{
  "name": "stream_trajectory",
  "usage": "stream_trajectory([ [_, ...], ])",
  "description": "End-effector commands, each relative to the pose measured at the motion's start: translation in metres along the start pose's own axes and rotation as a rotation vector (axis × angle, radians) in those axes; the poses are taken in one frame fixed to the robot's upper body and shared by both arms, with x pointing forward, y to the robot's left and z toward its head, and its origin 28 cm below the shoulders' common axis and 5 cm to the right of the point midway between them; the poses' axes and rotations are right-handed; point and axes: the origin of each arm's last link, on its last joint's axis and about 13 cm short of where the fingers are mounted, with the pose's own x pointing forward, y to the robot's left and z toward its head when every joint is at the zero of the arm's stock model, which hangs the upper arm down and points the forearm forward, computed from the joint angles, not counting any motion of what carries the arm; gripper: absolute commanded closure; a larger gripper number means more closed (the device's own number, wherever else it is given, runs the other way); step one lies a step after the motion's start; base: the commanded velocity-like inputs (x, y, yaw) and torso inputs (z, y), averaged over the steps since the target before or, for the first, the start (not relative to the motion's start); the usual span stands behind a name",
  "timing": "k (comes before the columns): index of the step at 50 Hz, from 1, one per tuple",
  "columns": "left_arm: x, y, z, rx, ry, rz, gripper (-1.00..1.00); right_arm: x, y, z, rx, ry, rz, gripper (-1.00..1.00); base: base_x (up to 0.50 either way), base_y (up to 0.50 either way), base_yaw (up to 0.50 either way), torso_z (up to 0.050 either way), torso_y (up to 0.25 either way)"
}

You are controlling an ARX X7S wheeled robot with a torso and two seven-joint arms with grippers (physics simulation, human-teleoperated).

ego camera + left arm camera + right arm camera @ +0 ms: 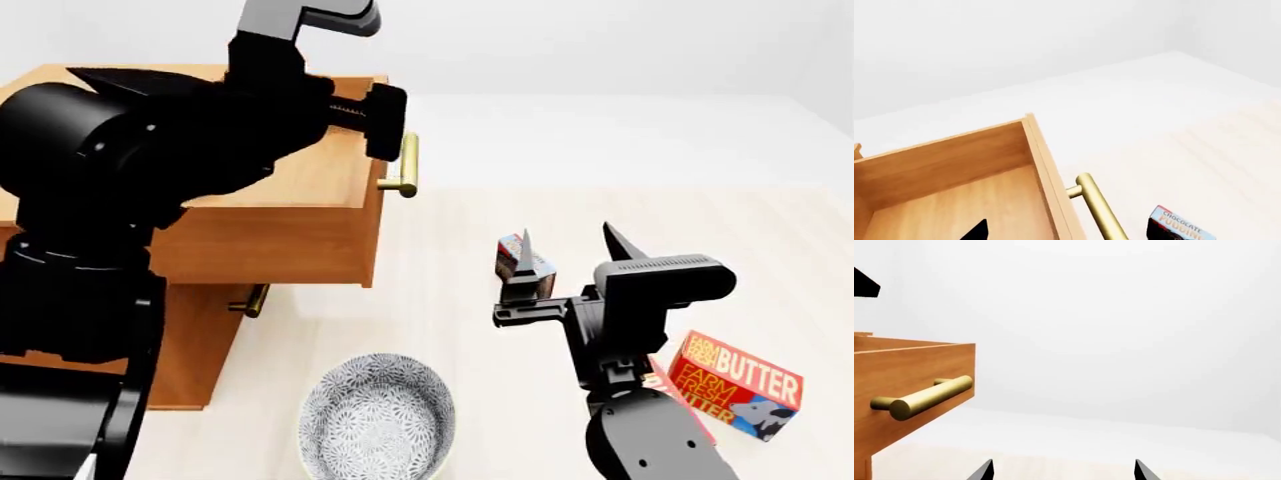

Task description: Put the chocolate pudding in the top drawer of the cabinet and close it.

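The chocolate pudding (pixel 510 256) stands on the pale surface in front of the cabinet (pixel 200 330); it also shows in the left wrist view as the pudding (pixel 1181 226). The top drawer (pixel 287 235) is pulled out, and its brass handle (pixel 407 165) faces right. My left gripper (pixel 384 120) hovers open over the drawer's front wall (pixel 1047 175), with one fingertip (pixel 977 231) above the drawer floor. My right gripper (pixel 571 250) is open and empty, level with the pudding and just right of it. In the right wrist view the gripper (pixel 1062 471) has nothing between its tips.
A patterned bowl (pixel 378 415) sits at the near centre. A red-orange BUTTER box (pixel 737 385) lies at the right, close to my right arm. The lower drawer's handle (pixel 254 300) shows beneath the open drawer. My left arm hides much of the cabinet top.
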Motion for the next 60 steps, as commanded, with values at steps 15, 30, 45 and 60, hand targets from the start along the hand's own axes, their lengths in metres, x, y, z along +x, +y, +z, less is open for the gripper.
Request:
stream_trajectory([
  [15,-0.044,0.0,-0.033,0.022,-0.5,-0.022,-1.0,0.0,0.001,0.0,0.001,0.001,0.005,-1.0,0.0,0.0,0.0,0.0,0.0],
  [30,-0.064,-0.008,-0.073,0.011,-0.656,-0.024,-1.0,0.0,0.003,0.0,-0.003,0.001,0.012,-1.0,0.0,0.0,0.0,0.0,0.0],
  [45,-0.08,-0.016,-0.109,-0.019,-0.704,-0.007,-1.0,-0.001,0.003,0.0,-0.005,0.0,0.016,-1.0,0.0,0.0,0.0,0.0,0.0],
  [60,-0.103,-0.024,-0.135,-0.021,-0.772,0.051,-1.0,-0.002,0.005,0.001,-0.007,-0.002,0.018,-1.0,0.0,0.0,0.0,0.0,0.0],
])
